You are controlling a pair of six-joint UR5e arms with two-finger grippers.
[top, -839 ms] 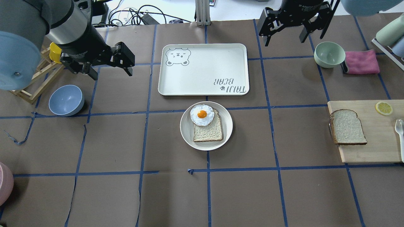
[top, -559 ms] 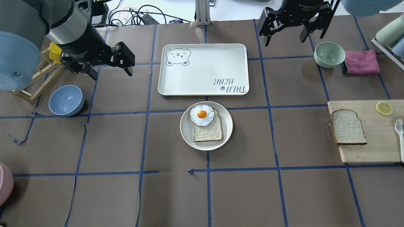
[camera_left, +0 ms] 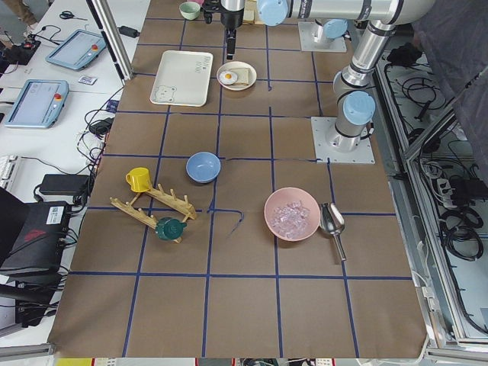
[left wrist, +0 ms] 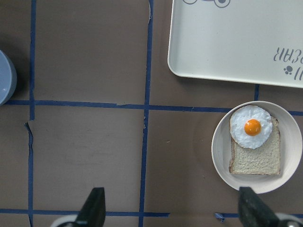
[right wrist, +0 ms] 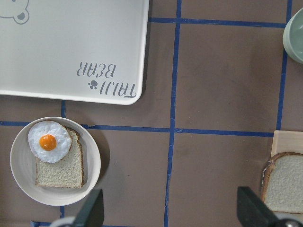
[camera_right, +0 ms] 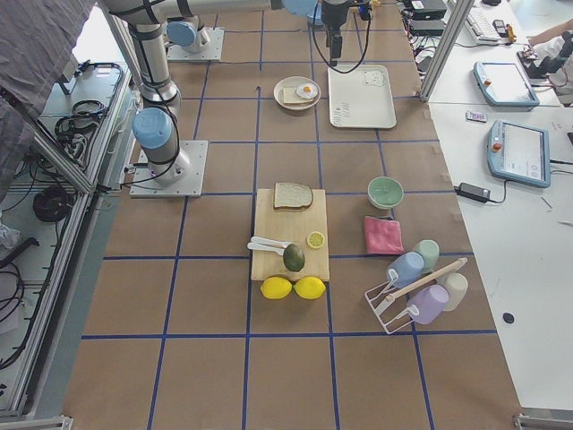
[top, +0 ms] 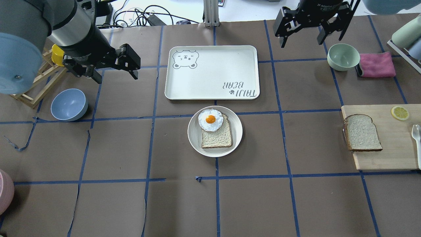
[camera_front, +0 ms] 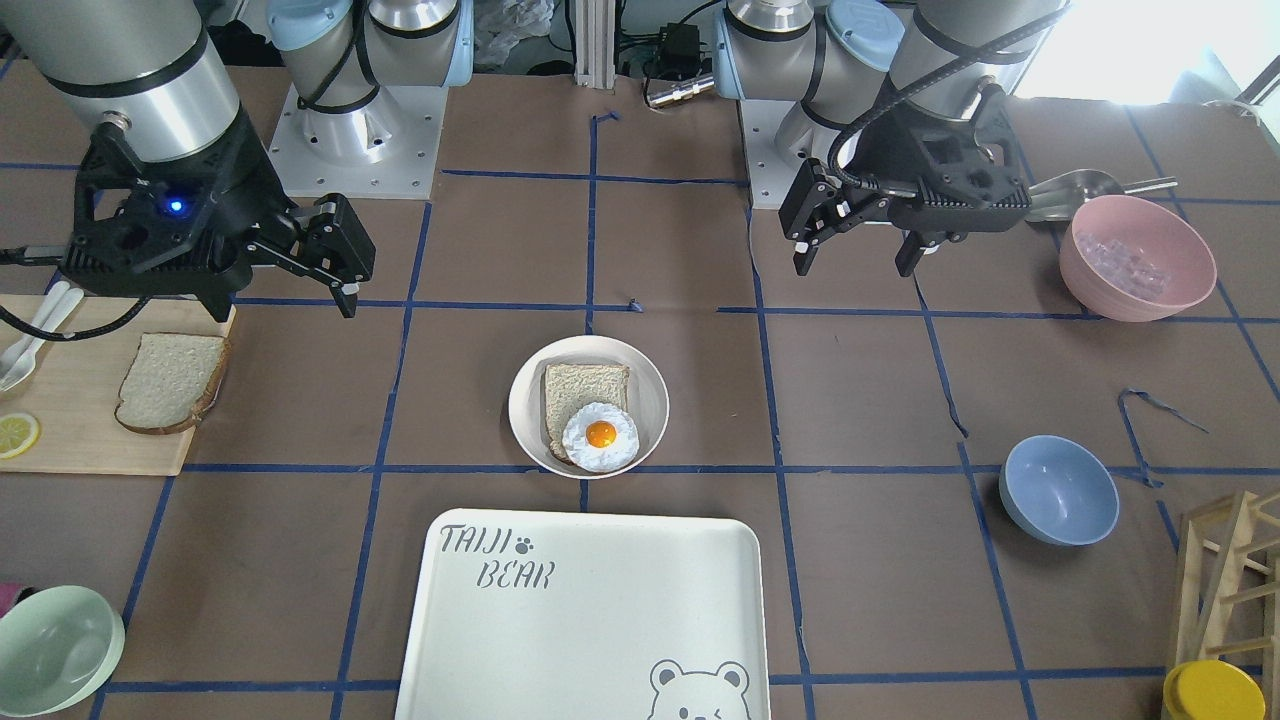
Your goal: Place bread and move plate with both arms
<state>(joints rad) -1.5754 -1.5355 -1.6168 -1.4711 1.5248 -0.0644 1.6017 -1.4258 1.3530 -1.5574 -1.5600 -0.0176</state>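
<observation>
Counter (top: 296,204) noted: your right pincer (top: 302,39) hangs released; centre it over the bread (top: 362,132) beyond its outer finger, then descend.

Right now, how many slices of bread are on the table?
2. One toast slice lies in the plate under a fried egg; the crusted bread lies on the cutting board, robot's right side. None appears hidden.

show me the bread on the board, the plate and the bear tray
bread (top: 362,132): overhead view, middle of its pale face
plate (top: 194,134): overhead view, bare left side of its rim
bear tray (top: 213,70): overhead view, bare middle
</observation>
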